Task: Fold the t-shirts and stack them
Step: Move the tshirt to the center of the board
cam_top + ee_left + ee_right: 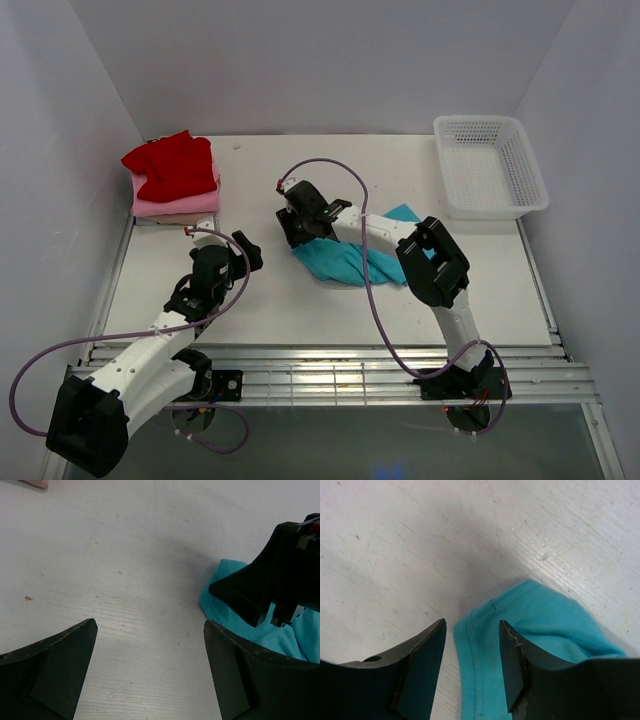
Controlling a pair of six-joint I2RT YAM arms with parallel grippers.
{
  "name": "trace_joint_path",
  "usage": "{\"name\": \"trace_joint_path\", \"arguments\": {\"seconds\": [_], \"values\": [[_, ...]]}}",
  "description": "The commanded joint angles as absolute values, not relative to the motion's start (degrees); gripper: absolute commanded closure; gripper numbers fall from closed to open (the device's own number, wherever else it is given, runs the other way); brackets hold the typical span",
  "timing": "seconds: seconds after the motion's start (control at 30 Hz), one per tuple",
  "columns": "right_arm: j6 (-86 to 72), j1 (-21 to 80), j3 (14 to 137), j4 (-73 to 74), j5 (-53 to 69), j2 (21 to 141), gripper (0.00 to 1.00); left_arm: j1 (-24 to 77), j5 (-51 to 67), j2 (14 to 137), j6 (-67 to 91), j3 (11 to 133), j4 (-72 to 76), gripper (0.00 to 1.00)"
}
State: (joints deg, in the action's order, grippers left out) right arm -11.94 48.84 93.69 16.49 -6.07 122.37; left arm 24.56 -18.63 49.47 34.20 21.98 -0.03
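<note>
Far to the left of the teal t-shirt (pixel 345 262), against the back corner of the table (pixel 300 310), sits a stack of folded shirts: a red t-shirt (pixel 172 165) rumpled on top, a pink t-shirt (pixel 180 205) under it, and a thin beige edge (pixel 175 217) at the bottom. Nearer to the teal t-shirt, but apart from it on its left, the left gripper (pixel 240 250) hangs over bare tabletop. Its wrist view shows the jaws spread as wide as they go, with nothing between them (pixel 150 635) but white table. The teal cloth (pixel 220 605) and the other arm's black claw (pixel 270 590) lie off to the right in that view. The right gripper (pixel 298 225) is at the teal t-shirt's left end, low over it. In its own camera the two fingers stand apart (pixel 472 630) and straddle a stitched hem of the teal cloth (pixel 540 625). A sliver of table shows between the left finger and the hem, so the claw is not pinching the cloth. The teal t-shirt itself lies bunched near the middle of the table, partly under the right arm. Well to its right, at the far right corner, stands a white mesh basket (pixel 490 165).
</note>
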Motion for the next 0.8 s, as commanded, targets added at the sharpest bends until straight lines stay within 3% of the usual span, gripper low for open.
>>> {"name": "trace_joint_path", "arguments": {"seconds": [0.0, 0.53, 0.63, 0.77], "values": [[-13.0, 49.3, 97.6, 16.3, -5.2, 124.6, 0.47, 24.4, -18.6, 49.5, 34.7, 21.4, 1.2, 0.02], [-14.2, 52.2, 97.3, 21.5, -11.5, 128.1, 0.47, 24.4, -19.8, 48.4, 33.5, 20.8, 1.1, 0.02], [-14.9, 52.5, 96.9, 23.1, -11.8, 128.9, 0.54, 24.4, -19.8, 48.5, 33.5, 20.9, 0.8, 0.02], [-15.6, 53.1, 96.2, 25.0, -11.9, 129.3, 0.72, 24.4, -20.2, 47.6, 33.0, 20.7, 0.3, 0.02]]}}
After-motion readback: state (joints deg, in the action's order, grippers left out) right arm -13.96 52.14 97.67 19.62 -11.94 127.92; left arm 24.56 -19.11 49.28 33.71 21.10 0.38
